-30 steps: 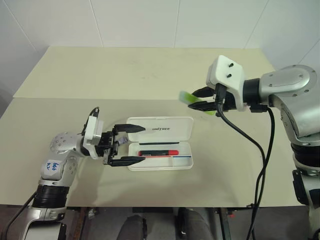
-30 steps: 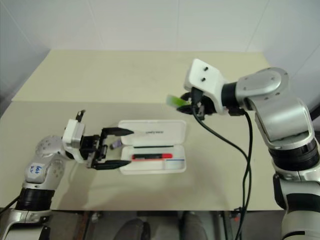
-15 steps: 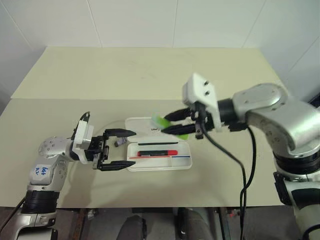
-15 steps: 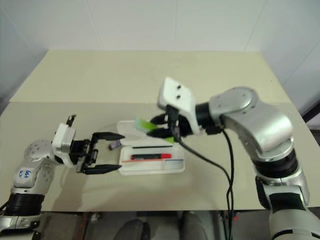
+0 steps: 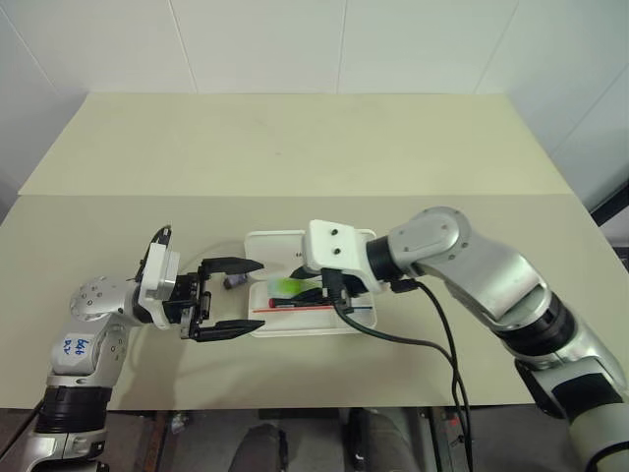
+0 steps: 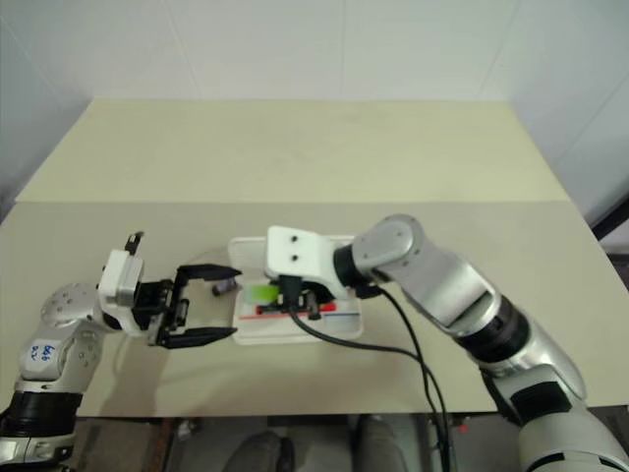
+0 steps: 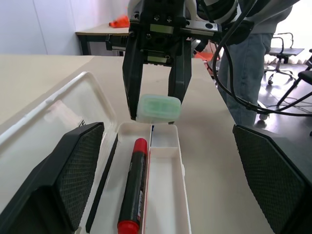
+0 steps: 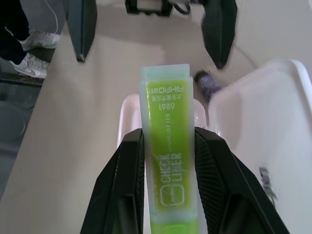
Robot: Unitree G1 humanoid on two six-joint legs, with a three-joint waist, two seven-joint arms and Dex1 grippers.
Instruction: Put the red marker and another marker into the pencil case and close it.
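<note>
The white pencil case point(image 5: 267, 245) lies open on the table, its lid folded back. The red marker point(image 7: 132, 190) rests in its tray. My right gripper point(image 5: 295, 289) is shut on the lime-green marker point(image 8: 165, 146), holding it just above the tray, over the end next to my left gripper; whether it touches the tray I cannot tell. The left wrist view faces this marker's point(image 7: 157, 108) end, between two black fingers point(image 7: 131, 87). My left gripper point(image 5: 241, 296) stands open at the case's left end, level, with nothing between its fingers.
A small purple-grey stubby piece point(image 5: 234, 282) lies on the table beside the case's lid, close to my left gripper's far finger. A black cable point(image 5: 432, 344) hangs from my right wrist over the table's front. The tan table point(image 5: 295, 147) stretches away behind the case.
My right gripper has carried the green marker leftward and down, from high at the case's right to just over the tray. My left gripper has drawn back a little to the left.
</note>
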